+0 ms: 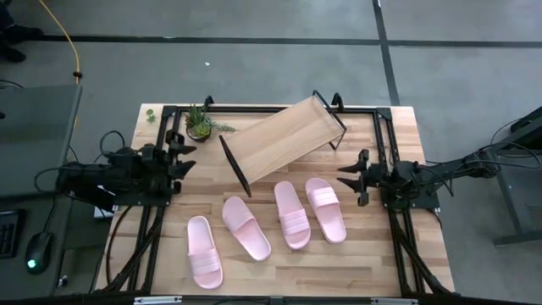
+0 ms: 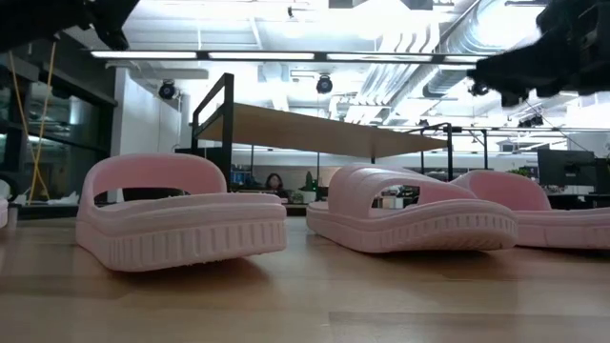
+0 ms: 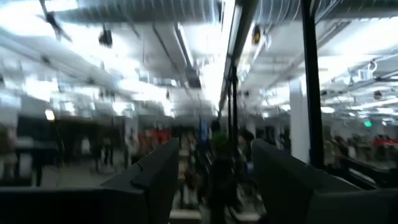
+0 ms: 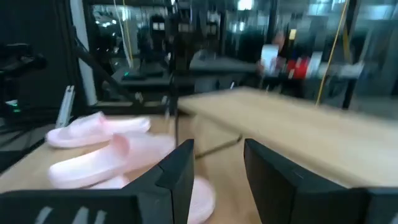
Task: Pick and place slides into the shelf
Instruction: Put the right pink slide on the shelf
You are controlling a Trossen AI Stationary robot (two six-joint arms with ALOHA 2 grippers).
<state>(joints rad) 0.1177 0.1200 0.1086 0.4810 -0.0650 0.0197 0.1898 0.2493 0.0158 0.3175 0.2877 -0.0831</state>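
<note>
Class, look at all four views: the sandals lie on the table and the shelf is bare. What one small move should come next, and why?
Probably the right gripper should swing down toward the nearest slide. All four slides lie flat on the table, the shelf holds none, and both grippers, the left gripper too, stand open and empty at the table's sides.

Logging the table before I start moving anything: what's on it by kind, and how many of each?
Pink slides: 4
Wooden shelf: 1
Small potted plant: 1
Total: 6
</note>
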